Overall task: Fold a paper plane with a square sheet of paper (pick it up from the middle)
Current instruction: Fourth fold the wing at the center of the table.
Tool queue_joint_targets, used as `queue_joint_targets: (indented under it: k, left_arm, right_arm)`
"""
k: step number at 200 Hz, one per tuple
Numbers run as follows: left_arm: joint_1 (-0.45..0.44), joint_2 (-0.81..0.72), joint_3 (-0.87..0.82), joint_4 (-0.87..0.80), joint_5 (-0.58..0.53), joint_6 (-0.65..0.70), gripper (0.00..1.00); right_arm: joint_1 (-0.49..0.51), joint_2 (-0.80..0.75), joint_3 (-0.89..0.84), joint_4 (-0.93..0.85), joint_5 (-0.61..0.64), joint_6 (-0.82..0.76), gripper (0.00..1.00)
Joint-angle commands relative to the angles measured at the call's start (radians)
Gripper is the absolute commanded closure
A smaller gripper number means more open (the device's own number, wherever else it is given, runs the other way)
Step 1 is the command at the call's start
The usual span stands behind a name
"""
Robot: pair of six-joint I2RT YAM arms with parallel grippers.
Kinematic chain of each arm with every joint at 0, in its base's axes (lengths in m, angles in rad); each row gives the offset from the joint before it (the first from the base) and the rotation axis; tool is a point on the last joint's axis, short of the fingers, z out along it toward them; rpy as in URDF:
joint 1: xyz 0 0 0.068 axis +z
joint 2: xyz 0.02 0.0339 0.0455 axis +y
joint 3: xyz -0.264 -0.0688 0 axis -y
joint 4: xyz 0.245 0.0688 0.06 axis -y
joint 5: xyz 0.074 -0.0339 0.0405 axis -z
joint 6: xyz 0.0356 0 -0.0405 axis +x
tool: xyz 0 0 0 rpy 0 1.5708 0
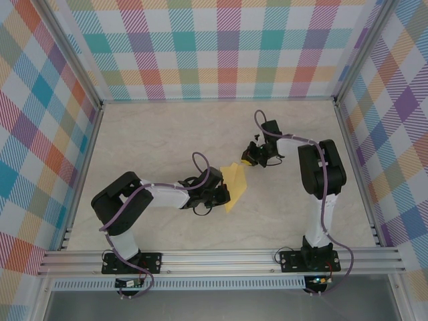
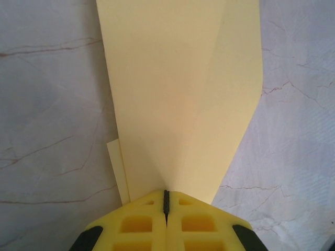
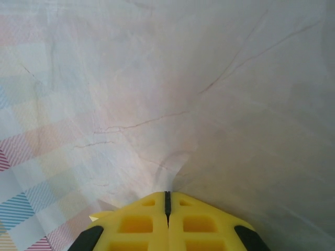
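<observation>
L gripper [image 2: 166,197] clamped on folded yellow paper [image 2: 183,94]; R gripper [image 3: 167,198] jaws together.

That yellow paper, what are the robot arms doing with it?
Two robot arms are working on folding a paper plane. The left gripper is pinched shut on one end of the yellow paper, which already has creases and folded layers in it. The right gripper is shut too, close to the paper's far end above the marble table. Whether it is pinching the paper can't be told. It doesn't look like a finished plane yet.
</observation>
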Motion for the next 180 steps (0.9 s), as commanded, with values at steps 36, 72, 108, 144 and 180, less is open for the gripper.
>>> queue_joint_targets:
  k: [36,72,108,144,180]
  left_arm:
    - [-0.023,0.014,-0.059,-0.318,0.009,0.105,0.97]
    - [-0.022,0.04,-0.012,-0.297,0.018,0.088,0.97]
    - [-0.022,0.063,0.013,-0.289,0.031,0.079,0.96]
    - [-0.022,0.063,0.01,-0.294,0.035,0.076,0.96]
    - [-0.022,0.057,-0.01,-0.298,0.03,0.074,0.96]
  right_arm:
    - [0.018,-0.216,-0.17,0.175,-0.199,0.018,0.96]
    - [0.111,-0.233,-0.286,0.236,-0.227,0.032,0.97]
    - [0.132,-0.184,-0.344,0.286,-0.244,0.016,0.97]
    - [0.141,-0.132,-0.31,0.197,-0.145,-0.049,0.98]
    - [0.119,-0.082,-0.279,0.175,-0.048,-0.074,0.99]
